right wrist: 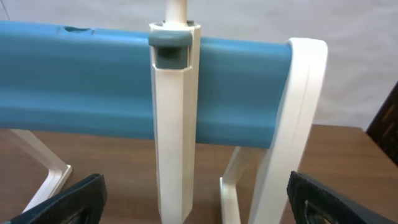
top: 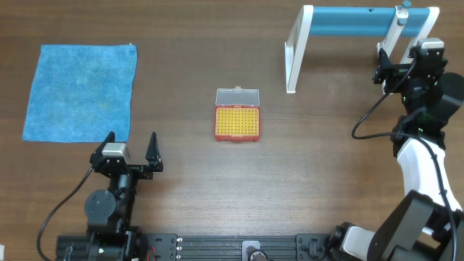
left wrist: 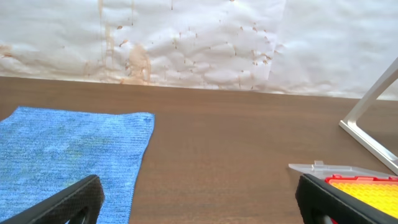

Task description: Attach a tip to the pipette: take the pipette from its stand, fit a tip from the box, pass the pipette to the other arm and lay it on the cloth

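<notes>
A white pipette with a grey collar hangs upright on the blue bar of its stand, at the table's far right; from above the pipette shows against that bar. My right gripper stands open just in front of the pipette, a finger on each side and apart from it. The orange tip box, its clear lid folded back, sits mid-table. A blue cloth lies flat at the far left. My left gripper is open near the front left, with the cloth and tip box ahead of it.
The stand's white side frames rise from the table at the far right. A white papered wall closes off the back edge. Bare brown tabletop lies between cloth, tip box and stand.
</notes>
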You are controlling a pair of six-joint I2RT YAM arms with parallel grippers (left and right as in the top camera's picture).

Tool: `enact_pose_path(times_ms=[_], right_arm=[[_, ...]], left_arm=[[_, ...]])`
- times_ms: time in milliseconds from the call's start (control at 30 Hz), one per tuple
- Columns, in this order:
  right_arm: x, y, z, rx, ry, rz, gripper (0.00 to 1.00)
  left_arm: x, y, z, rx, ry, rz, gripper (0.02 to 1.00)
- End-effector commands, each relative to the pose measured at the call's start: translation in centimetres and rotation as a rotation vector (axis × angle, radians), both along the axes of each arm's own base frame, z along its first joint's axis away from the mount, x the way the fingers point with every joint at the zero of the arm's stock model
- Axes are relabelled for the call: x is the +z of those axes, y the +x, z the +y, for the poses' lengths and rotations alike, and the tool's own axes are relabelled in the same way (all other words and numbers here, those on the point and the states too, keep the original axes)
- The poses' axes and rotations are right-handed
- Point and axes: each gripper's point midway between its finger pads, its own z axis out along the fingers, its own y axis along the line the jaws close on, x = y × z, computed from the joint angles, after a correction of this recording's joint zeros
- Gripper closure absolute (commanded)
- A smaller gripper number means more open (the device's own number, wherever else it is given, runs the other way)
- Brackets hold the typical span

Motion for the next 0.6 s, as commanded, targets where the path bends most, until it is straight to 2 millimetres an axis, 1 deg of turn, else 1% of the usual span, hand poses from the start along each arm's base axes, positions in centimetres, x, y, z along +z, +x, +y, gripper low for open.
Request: enact_pose_path(times_ms=[33, 133, 300, 433, 500, 567, 600], right_arm=[[-0.6, 2.2, 0.9, 0.053, 0.055, 0.004, 0.049], [-1.2, 3.4, 0.9, 0.065, 0.061, 0.017, 0.049], [-2.8, 3.9, 0.8, 0.058, 0.071, 0.041, 0.058], [-3.3, 5.0, -0.1, -0.003, 0.105, 0.015, 0.066], [-3.2, 5.5, 0.4, 0.009, 0.106, 0.011, 0.11], [-3.0, 5.6, 0.4, 0.006, 0.103, 0.007, 0.189], [-3.0, 5.6, 0.4, 0.006, 0.106, 0.007, 0.251]], left_arm=[[-0.2, 0.0, 0.1, 0.01, -0.004, 0.004, 0.02], [-0.1, 0.0, 0.1, 0.01, -0.004, 0.004, 0.02], [-0.1, 0.0, 0.1, 0.01, -0.004, 0.004, 0.018], [-0.1, 0.0, 0.1, 0.01, -0.004, 0.004, 0.02], [-0.1, 0.0, 0.1, 0.01, -0.004, 0.004, 0.02], [-0.1, 0.0, 0.1, 0.01, -0.004, 0.004, 0.02], [-0.1, 0.0, 0.1, 0.01, -0.004, 0.004, 0.02]])
